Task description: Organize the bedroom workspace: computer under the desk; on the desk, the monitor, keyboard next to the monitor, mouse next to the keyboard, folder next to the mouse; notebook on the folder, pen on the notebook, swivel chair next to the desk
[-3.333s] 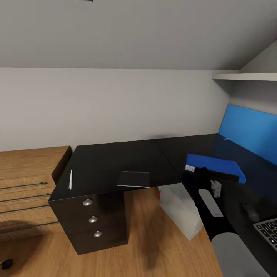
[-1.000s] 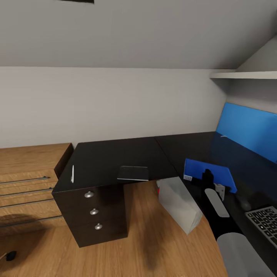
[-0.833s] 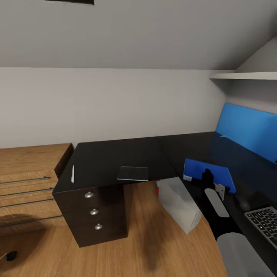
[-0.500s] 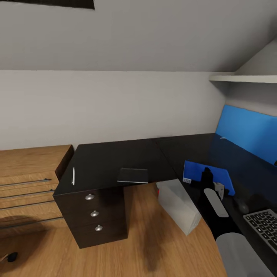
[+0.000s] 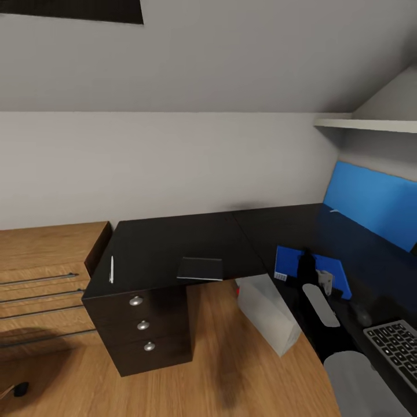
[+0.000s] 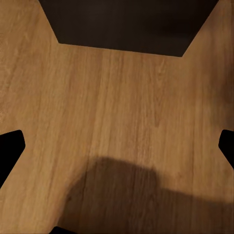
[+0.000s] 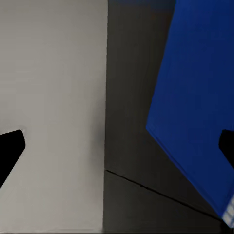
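The blue folder (image 5: 289, 263) (image 7: 195, 92) lies on the right wing of the black L-shaped desk (image 5: 174, 240). My right gripper (image 5: 307, 265) (image 7: 117, 144) hovers over it, open, its fingertips (image 7: 10, 145) spread wide with nothing between them. A dark notebook (image 5: 200, 269) sits near the front edge of the desk's left wing, and a white pen (image 5: 111, 270) rests at that wing's left end. At the lower right are the keyboard (image 5: 397, 346) and a dark mouse (image 5: 364, 317). The blue monitor screen (image 5: 373, 208) stands behind them. The pale computer tower (image 5: 267, 313) stands on the floor under the desk. My left gripper (image 6: 117, 146) is open above the wooden floor.
A black drawer unit (image 5: 142, 327) with three knobs holds up the desk's left end. A wooden dresser (image 5: 40, 278) stands to its left. A white shelf (image 5: 365, 123) hangs at the upper right. Wooden floor (image 5: 220, 370) lies in front of the desk.
The head camera has tilted up a little, so more wall shows. The folder looks much the same on the desk as before, with my right gripper still over it.
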Controlling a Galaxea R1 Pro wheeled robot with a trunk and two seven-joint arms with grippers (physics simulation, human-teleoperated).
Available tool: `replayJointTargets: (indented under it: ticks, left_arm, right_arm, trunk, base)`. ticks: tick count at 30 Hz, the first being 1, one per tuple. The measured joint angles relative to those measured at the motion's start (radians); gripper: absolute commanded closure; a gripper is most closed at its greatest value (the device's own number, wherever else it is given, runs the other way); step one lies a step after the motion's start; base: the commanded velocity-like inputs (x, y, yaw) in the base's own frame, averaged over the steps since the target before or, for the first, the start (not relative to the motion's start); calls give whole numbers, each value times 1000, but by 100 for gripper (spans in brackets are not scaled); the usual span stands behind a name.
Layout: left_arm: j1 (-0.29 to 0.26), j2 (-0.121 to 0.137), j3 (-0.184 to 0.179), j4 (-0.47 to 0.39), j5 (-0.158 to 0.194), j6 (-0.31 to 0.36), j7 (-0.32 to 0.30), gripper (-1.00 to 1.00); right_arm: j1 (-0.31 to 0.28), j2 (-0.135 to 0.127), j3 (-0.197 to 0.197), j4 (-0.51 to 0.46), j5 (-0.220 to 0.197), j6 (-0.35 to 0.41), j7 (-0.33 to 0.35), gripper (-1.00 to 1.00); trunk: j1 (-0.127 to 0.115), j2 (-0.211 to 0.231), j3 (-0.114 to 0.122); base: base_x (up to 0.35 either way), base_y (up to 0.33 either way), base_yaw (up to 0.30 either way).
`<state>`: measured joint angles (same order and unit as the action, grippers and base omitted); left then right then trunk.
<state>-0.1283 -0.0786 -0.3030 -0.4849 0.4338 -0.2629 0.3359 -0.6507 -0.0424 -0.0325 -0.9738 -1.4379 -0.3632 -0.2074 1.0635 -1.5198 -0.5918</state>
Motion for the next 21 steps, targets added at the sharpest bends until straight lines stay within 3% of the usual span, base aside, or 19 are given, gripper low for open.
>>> replayJointTargets:
  ticks: [2, 3, 7, 9, 13, 14, 17, 21]
  left_arm:
    - [0, 1, 0, 0, 0, 1, 0, -100]
    - [0, 2, 0, 0, 0, 1, 0, -100]
    - [0, 4, 0, 0, 0, 0, 1, -100]
    - [0, 5, 0, 0, 0, 0, 1, -100]
    - [0, 7, 4, 0, -1, 1, 0, -100]
    - [0, 7, 9, 0, -1, 1, 0, -100]
    - [0, 5, 12, -1, -3, -2, 0, -100]
    - [0, 2, 14, -3, -3, -4, 0, -100]
  right_arm:
    - [1, 1, 68, 0, 6, 1, 6, -100]
    - [1, 2, 124, 0, 11, 2, 7, -100]
    - [1, 3, 247, 0, 16, 1, 7, -100]
    - [1, 4, 335, 0, 17, 1, 3, -100]
    - [1, 30, 419, 1, 18, 4, -37, -100]
    - [1, 43, 461, 1, 18, 6, -66, -100]
    - [0, 50, 501, 2, 19, 9, -110, -100]
    - [0, 53, 512, 3, 17, 69, -131, -100]
  trunk:
    - [-8, 14, 6]
    - [-12, 21, 9]
    - [-27, 49, 22]
    - [-35, 63, 28]
    - [-42, 77, 35]
    - [-42, 77, 36]
    - [-42, 77, 38]
    - [-42, 77, 40]
  base:
    - [0, 0, 0]
    - [0, 0, 0]
    - [0, 0, 0]
    - [0, 0, 0]
    - [0, 0, 92]
    - [0, 0, 196]
    - [0, 0, 234]
    - [0, 0, 256]
